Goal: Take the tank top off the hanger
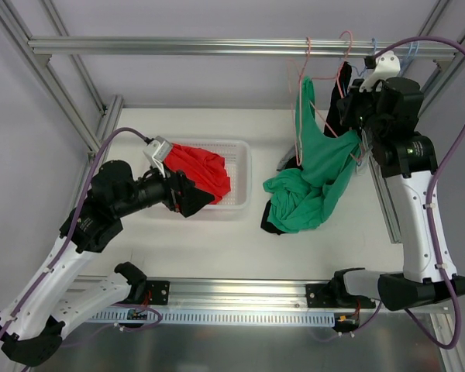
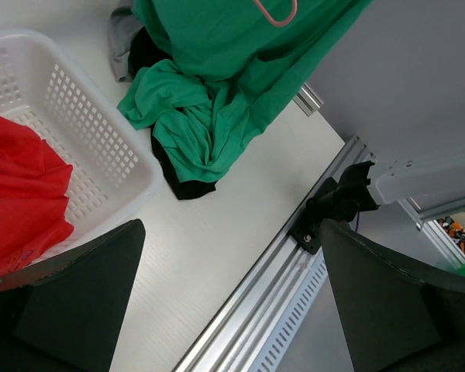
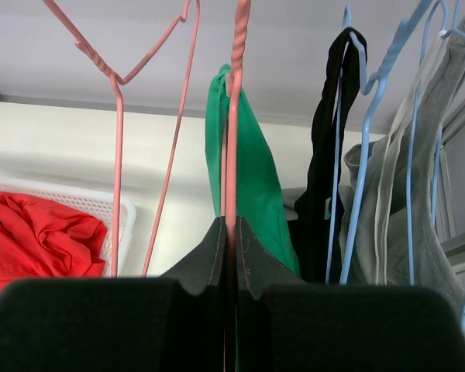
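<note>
A green tank top (image 1: 314,167) hangs from a pink wire hanger (image 1: 302,101) on the rear rail, its lower part bunched on the table; it also shows in the left wrist view (image 2: 209,93) and the right wrist view (image 3: 252,167). My right gripper (image 3: 229,225) is shut on the pink hanger's wire (image 3: 234,116), high at the back right (image 1: 362,124). My left gripper (image 2: 232,310) is open and empty, high over the basket.
A white basket (image 1: 244,174) holds a red garment (image 1: 201,174). An empty pink hanger (image 3: 120,132), a black garment (image 3: 325,178) and grey garments on blue hangers (image 3: 407,155) hang alongside. Dark cloth (image 2: 182,182) lies under the green pile. Frame posts stand on both sides.
</note>
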Robot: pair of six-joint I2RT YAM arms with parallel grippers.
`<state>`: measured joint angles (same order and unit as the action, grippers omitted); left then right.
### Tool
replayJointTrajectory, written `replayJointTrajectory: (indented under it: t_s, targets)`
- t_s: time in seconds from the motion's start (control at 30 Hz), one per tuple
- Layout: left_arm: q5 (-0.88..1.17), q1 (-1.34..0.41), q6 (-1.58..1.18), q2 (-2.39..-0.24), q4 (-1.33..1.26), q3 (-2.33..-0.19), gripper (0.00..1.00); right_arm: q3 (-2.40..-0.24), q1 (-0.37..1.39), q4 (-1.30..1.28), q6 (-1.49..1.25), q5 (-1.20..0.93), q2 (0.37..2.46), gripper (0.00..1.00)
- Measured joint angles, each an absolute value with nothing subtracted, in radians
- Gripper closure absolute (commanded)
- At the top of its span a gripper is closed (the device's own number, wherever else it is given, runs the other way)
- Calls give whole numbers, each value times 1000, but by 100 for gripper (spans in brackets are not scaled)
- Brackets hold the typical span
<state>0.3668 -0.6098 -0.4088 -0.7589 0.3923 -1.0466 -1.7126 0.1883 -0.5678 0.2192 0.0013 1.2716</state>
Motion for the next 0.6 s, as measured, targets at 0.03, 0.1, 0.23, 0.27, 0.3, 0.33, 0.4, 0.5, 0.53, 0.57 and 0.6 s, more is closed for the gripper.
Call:
replayJointTrajectory:
  t_s: [0.03,0.1,0.23,0.27,0.3,0.33,0.4,0.5,0.53,0.57,0.6]
  targets:
    - [367,-610,-409,-757,390,-1045,1,-1713,188,-559,221,0,1275,100]
    - [367,-610,-409,-751,385,-1040,1,-1711,188,-536,223,-1,1275,100]
    - [367,-610,-409,-744,384,-1029,1,-1670,188,-449,223,-1,1252,100]
    - [367,-610,-409,-744,381,-1026,1,-1654,188,-431,222,-1,1242,100]
    - [366,-610,-409,-744,379,-1023,1,-1629,188,-411,221,-1,1227,100]
    - [366,-610,-409,-744,379,-1019,1,-1610,188,-398,221,-1,1213,100]
    - [367,-610,-409,-746,380,-1014,1,-1586,188,-385,220,-1,1190,99]
    - [366,-616,-409,-749,379,-1013,1,-1555,188,-366,220,-1,1151,100]
    - [367,-619,-409,-751,378,-1013,1,-1539,188,-361,219,-1,1131,100]
    - [368,-625,-409,-752,377,-1013,1,-1525,188,-357,218,-1,1111,100]
    - [368,-632,-408,-754,377,-1013,1,-1512,188,-353,218,-1,1091,100]
